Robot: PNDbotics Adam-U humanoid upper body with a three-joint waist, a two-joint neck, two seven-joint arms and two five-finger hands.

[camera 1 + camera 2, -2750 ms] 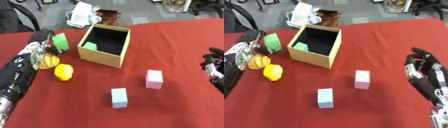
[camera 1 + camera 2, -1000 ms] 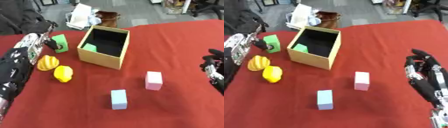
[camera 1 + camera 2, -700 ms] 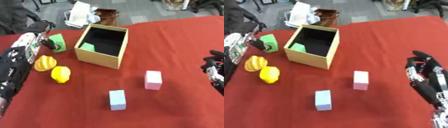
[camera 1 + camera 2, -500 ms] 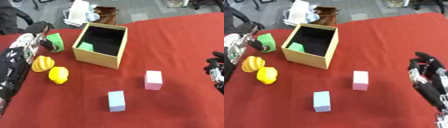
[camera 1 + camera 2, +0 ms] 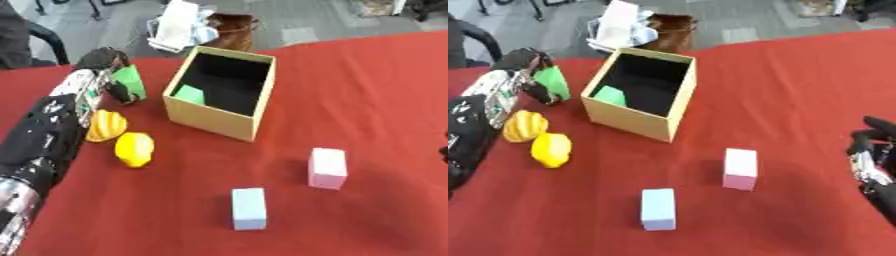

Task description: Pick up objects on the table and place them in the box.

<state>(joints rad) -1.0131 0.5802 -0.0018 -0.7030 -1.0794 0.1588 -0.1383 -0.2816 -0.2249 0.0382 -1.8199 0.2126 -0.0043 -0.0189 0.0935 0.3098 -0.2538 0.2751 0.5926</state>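
The green block (image 5: 129,83) is now seen gripped by the left hand (image 5: 107,69), whose fingers are curled round its top and sides; in the earlier views the block was held close against the forearm beside the two yellow pieces, and it is still in about the same spot, just left of the cardboard box (image 5: 213,119), near its left wall. Whether the block rests on the red tablecloth (image 5: 367,100) or is lifted just clear of it cannot be told. It is judged that the transfer is still to be made: the block has yet to be raised over the wall and released inside, where another green piece (image 5: 187,94) already lies. The ridged yellow-orange object (image 5: 105,125) and the yellow lemon-like object (image 5: 134,148) are left beside the arm, and the pink block (image 5: 327,168) and pale blue block (image 5: 248,208) remain untouched nearer the front. The right hand (image 5: 871,155) is kept idle at the right edge, fingers relaxed and empty.
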